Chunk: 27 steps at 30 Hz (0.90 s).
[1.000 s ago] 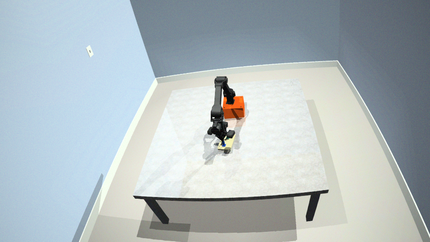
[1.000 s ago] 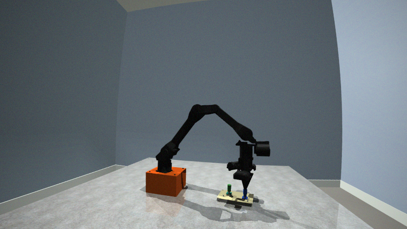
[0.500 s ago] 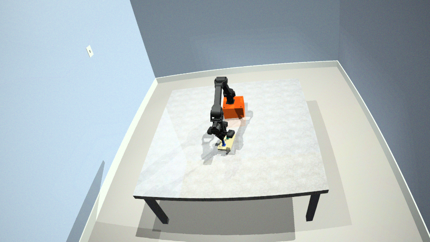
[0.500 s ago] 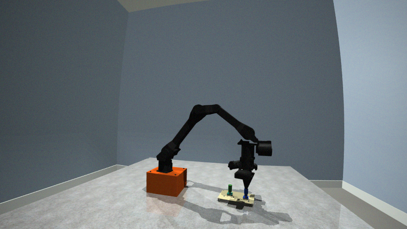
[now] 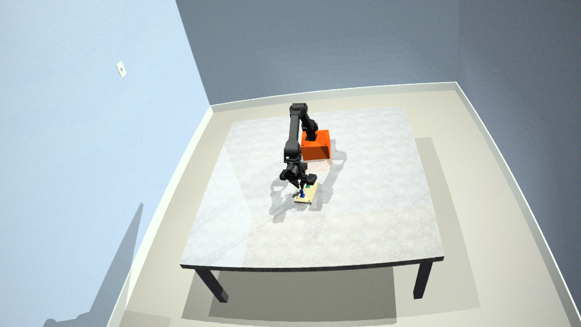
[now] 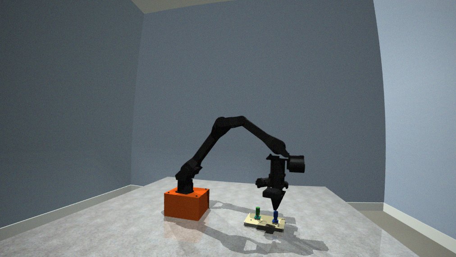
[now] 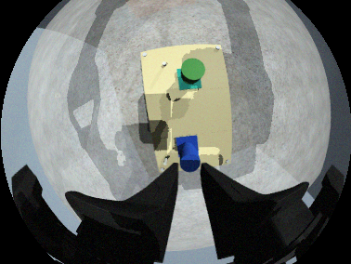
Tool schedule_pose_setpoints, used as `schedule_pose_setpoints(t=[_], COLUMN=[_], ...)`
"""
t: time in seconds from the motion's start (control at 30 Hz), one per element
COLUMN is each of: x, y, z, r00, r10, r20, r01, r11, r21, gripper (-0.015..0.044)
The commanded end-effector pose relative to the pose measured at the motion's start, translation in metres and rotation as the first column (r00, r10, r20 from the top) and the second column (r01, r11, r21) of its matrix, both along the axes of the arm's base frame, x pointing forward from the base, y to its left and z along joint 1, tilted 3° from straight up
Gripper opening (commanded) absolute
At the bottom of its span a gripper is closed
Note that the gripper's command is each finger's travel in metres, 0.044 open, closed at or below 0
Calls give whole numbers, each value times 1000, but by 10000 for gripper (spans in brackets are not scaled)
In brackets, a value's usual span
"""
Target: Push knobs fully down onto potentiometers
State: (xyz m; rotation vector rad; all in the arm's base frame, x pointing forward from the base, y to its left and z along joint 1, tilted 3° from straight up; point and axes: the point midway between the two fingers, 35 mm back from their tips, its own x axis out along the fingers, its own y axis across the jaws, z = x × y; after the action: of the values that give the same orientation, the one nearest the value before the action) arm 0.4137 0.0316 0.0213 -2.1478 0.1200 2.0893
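Observation:
The pale yellow circuit board (image 5: 312, 194) (image 6: 265, 220) (image 7: 211, 113) stands level on the table. A green knob (image 6: 257, 211) (image 7: 192, 69) stands upright over its teal potentiometer (image 6: 257, 217) (image 7: 183, 84). A blue knob (image 6: 275, 216) (image 7: 189, 160) stands upright over its blue potentiometer (image 7: 187, 140). I cannot tell how much gap is under either knob. My gripper (image 5: 301, 187) (image 6: 275, 209) (image 7: 189, 165) points down with its fingertips right at the top of the blue knob. The fingers are slightly open, with a narrow gap, and hold nothing.
The orange base block (image 5: 316, 152) (image 6: 181, 205) carries the arm, behind the board in the top view. Small parts and corner screws stick up from the board. The arm's shadows fall across the board and the table (image 5: 345, 235) (image 6: 111, 229).

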Motion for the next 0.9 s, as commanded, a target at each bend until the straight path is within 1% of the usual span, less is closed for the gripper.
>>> schedule_pose_setpoints(t=[0.0, 0.1, 0.33, 0.6, 0.67, 0.87], x=[0, -6, -81, -174, -182, -182], y=[0, 0, -2, -7, -7, -7], z=[-1, 2, 23, 20, 18, 18], r00=[1000, 1000, 1000, 1000, 1000, 1000], r10=[0, 0, 1, 2, 2, 2], r20=[1, 1, -3, -8, -8, -8], r01=[0, 0, -1, -2, -2, -2], r11=[1000, 1000, 1000, 1000, 1000, 1000], r21=[0, 0, 2, 4, 4, 4], gripper=[184, 263, 440, 440, 440, 440])
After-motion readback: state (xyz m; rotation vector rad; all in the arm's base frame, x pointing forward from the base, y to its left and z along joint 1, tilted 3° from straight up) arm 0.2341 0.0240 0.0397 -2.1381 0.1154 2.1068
